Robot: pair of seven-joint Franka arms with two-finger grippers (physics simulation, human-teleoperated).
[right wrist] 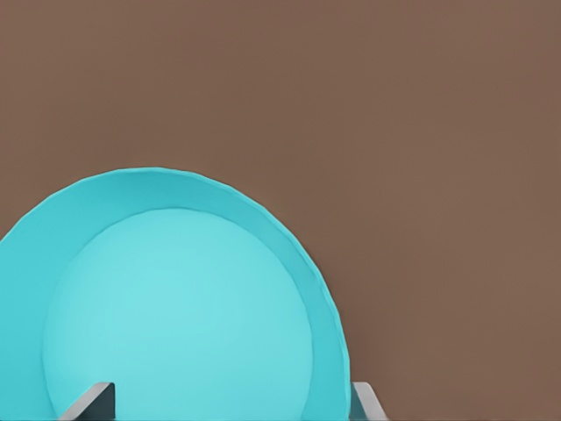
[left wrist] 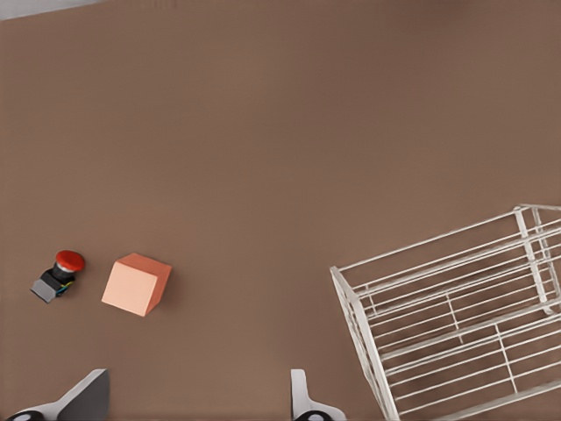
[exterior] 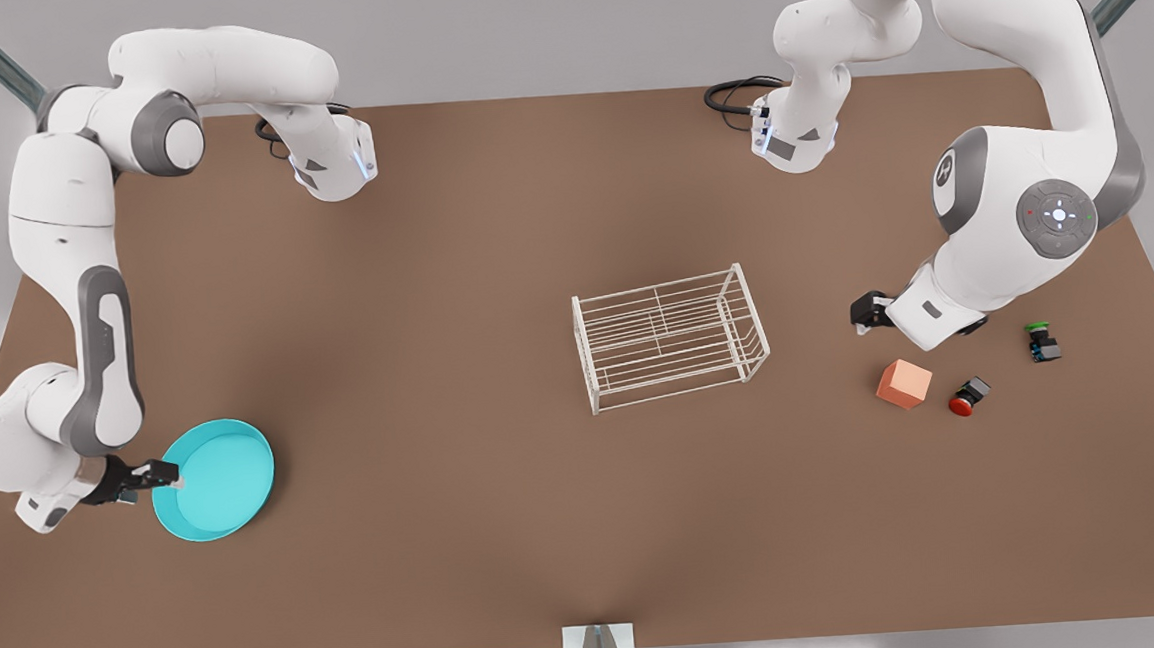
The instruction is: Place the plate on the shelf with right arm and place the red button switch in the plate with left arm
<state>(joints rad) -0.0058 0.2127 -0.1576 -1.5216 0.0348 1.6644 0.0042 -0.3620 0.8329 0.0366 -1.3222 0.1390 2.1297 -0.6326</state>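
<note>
The turquoise plate lies on the brown table at the front view's near left. My right gripper is open at its edge, one finger inside the dish and one outside, straddling the rim. The white wire shelf stands near the table's middle. The red button switch lies on its side at the front view's right, beside a salmon cube. My left gripper hangs open above the table between shelf and cube, holding nothing.
The salmon-orange cube sits between my left gripper and the red switch. A green-capped switch stands farther to the front view's right. Broad bare table separates plate and shelf.
</note>
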